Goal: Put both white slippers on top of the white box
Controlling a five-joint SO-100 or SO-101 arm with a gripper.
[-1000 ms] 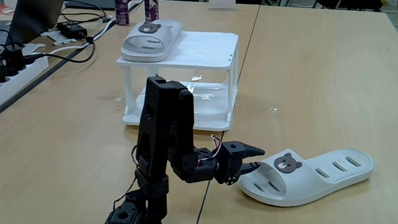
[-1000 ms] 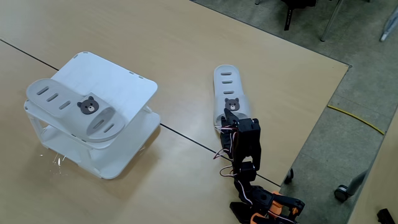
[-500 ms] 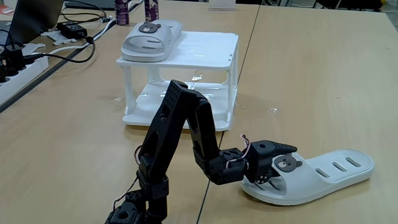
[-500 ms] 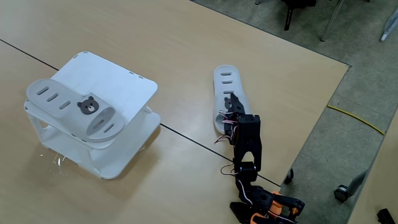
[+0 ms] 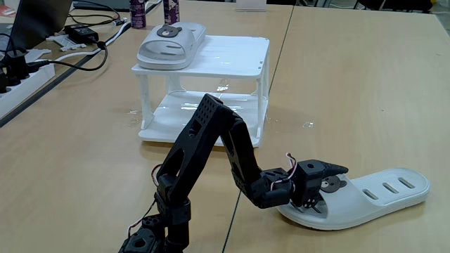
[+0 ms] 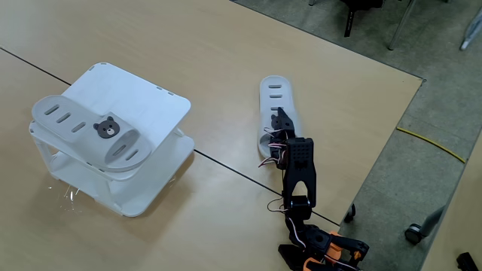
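- your end effector point(image 5: 336, 177) is low over the table point(image 5: 351, 84), at the bear-face strap of the near white slipper point(image 5: 383, 199); also seen in the other fixed view point(image 6: 276, 118)
- fingers look spread around the strap, one above point(image 5: 330, 169) and one down by the slipper's inside; can't tell if they're actually clamped on it
- that slipper lies flat on the table, toe pointing toward the arm's base, well apart from the white box point(image 5: 232, 60)
- other white slipper point(image 5: 171, 42) sits on the box's smooth top, at the left corner in this view, bear face up; from above it's at point(image 6: 89, 134), overhanging the top's edge a bit
- white box from above point(image 6: 143, 98), lower shelf glossy
- cables and a power strip point(image 5: 17, 74) at the table's far left, two bottles point(image 5: 138, 12) behind the box
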